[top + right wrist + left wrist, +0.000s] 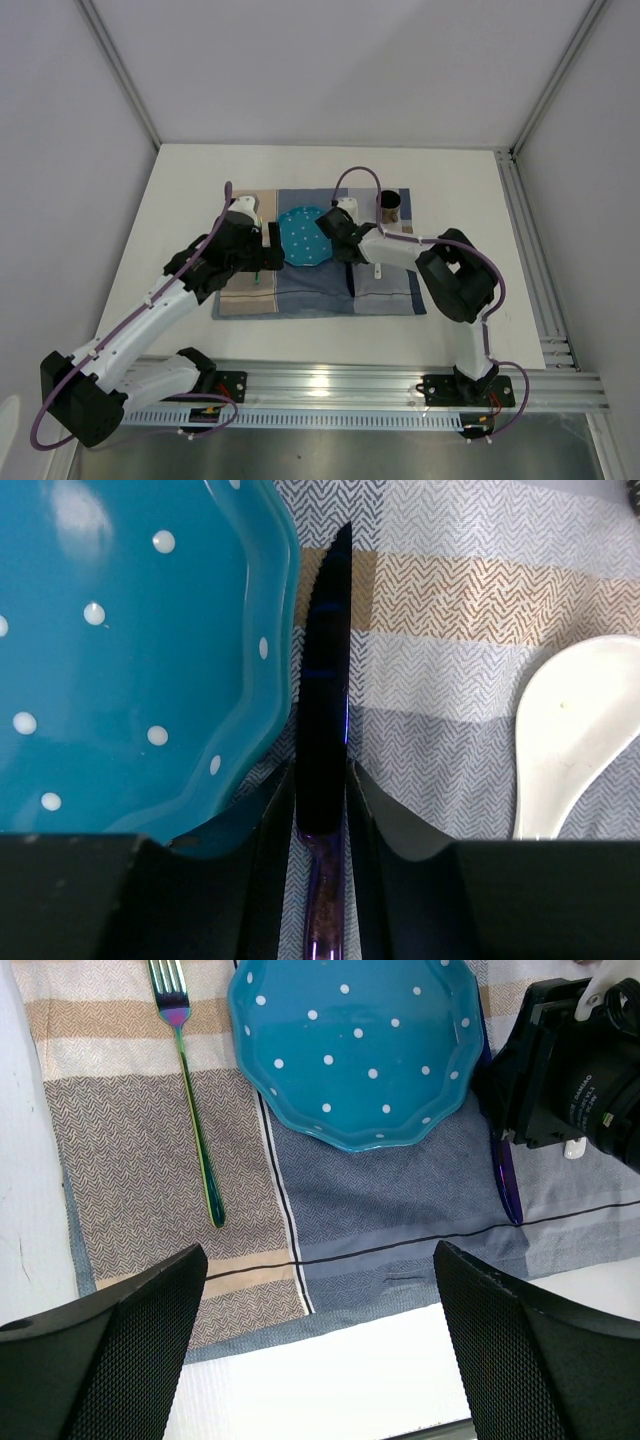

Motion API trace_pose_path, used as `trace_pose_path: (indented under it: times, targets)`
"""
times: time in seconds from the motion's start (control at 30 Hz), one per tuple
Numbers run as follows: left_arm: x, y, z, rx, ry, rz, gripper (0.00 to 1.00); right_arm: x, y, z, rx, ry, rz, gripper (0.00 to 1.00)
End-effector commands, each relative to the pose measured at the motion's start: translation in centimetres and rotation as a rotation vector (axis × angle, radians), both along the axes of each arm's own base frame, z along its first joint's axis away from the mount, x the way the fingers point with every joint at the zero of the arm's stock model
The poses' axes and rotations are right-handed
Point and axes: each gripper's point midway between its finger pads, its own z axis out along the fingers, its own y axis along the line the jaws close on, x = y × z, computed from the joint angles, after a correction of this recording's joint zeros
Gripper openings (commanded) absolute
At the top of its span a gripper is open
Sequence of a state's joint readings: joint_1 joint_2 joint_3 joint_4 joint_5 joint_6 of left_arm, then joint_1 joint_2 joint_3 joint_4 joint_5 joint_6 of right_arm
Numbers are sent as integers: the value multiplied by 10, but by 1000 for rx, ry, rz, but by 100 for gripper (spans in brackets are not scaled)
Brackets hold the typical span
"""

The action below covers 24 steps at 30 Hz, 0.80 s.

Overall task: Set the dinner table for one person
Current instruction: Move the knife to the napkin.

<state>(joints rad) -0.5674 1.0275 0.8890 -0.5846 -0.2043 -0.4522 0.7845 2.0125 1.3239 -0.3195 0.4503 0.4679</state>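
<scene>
Right gripper (322, 780) clenched on the knife (325, 650); left gripper (318, 1290) spread wide above the placemat (130, 1150), nothing between its fingers.

Right wrist view: the knife runs up frame centre, its blade just beside the scalloped rim of the blue plate (130, 650) at left; the handle is cut off at the bottom edge. The plate's visible face carries only its white dots. A white spoon (570, 730) lies at right, its lower part hidden behind a finger. Left wrist view: a fork (195, 1120) lies upper left, apart from the plate. Top view: a dark cup (390, 203) stands at the placemat's upper right corner, contents too small to tell. The white dinner table (190, 180) fills mid-frame, with the placemat at its centre.
</scene>
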Motion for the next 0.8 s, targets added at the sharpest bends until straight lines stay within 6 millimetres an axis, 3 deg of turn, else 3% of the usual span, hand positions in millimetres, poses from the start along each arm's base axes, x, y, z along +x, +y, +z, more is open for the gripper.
trace_pose_path:
  times: [0.0, 0.2, 0.37, 0.6, 0.77]
  targets:
    - [3, -5, 5, -17, -30, -18, 98, -24, -19, -42, -11, 148, -23, 31]
    - [4, -5, 4, -14, -30, -17, 98, -27, -20, -53, -19, 189, -18, 22]
    - [4, -5, 4, -11, -30, -19, 98, -24, -23, -49, -35, 183, -29, 16]
    - [6, -6, 5, -11, -34, -21, 97, -7, -21, 9, -31, 97, -52, 9]
    - [6, -7, 4, -10, -33, -23, 97, -5, -21, 35, -16, 74, -64, 4]
